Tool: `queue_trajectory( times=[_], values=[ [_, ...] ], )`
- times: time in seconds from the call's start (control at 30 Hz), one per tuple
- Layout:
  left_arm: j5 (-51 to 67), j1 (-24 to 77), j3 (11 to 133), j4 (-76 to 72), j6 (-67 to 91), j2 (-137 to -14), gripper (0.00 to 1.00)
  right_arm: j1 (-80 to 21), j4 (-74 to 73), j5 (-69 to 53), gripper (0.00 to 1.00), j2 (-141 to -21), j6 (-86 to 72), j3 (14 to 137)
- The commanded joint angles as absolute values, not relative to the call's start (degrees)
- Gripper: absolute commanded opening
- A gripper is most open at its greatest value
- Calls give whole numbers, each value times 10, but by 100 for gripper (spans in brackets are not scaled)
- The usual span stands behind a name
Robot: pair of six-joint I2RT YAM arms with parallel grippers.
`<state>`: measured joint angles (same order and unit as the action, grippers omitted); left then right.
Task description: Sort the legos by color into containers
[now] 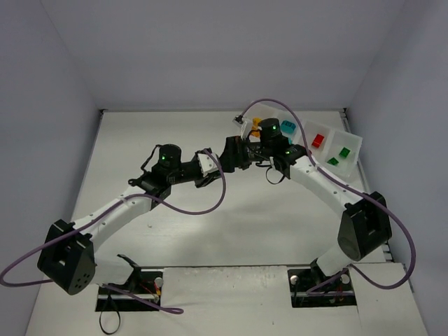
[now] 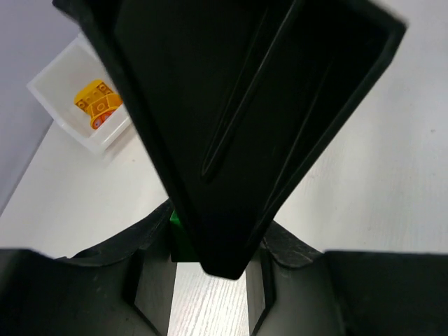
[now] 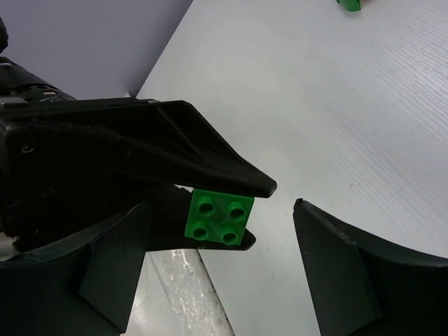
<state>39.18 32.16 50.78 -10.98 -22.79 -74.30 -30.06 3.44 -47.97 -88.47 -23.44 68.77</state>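
Top external: the tray (image 1: 355,143) holds, left to right, a yellow-orange brick (image 1: 256,120), a teal brick (image 1: 287,128), a red brick (image 1: 318,140) and two green bricks (image 1: 344,152). The left gripper (image 1: 222,166) and right gripper (image 1: 238,150) meet just beside it.

Left wrist: the end compartment shows the yellow-orange brick.

Right wrist: the left gripper pinches a square held brick (image 3: 219,218), green, with its four studs facing the camera. The right fingers (image 3: 336,266) are spread on either side of it.

Left tool (image 3: 260,214) clamped, right tool (image 3: 224,206) spread wide

left jaws, green brick (image 3: 220,218), between right jaws
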Motion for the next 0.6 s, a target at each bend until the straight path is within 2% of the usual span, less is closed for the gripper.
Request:
queue_trajectory(
  times=[0.0, 0.13, 0.2, 0.23, 0.27, 0.3, 0.33, 0.37, 0.43, 0.47, 0.5, 0.57],
  values=[
    [408, 326, 536, -168, -218, -737, 0, -313, 78, -484, 76, -890, -240, 704],
    [407, 328, 536, -174, -213, -737, 0, -314, 79, -478, 66, -897, -239, 698],
    [407, 328, 535, -173, -212, -737, 0, -314, 79, -469, 51, -897, -236, 693],
    [403, 328, 534, -172, -213, -738, 0, -314, 79, -458, 32, -895, -234, 691],
    [400, 328, 532, -172, -212, -739, 0, -313, 79, -449, 21, -892, -230, 689],
    [396, 328, 530, -171, -212, -742, 1, -311, 79, -440, 5, -887, -229, 687],
    [388, 328, 527, -174, -210, -743, 7, -309, 79, -432, 1, -884, -229, 686],
    [381, 328, 523, -181, -198, -744, 17, -305, 76, -412, 0, -882, -228, 682],
    [366, 326, 498, -219, -178, -738, 29, -285, 69, -384, 0, -875, -229, 679],
    [341, 326, 489, -227, -163, -737, 45, -273, 60, -348, 0, -869, -228, 675],
    [323, 326, 477, -230, -153, -730, 54, -245, 56, -331, 0, -866, -229, 672],
    [266, 325, 471, -228, -123, -725, 66, -208, 43, -283, 0, -856, -229, 664]
  ],
)
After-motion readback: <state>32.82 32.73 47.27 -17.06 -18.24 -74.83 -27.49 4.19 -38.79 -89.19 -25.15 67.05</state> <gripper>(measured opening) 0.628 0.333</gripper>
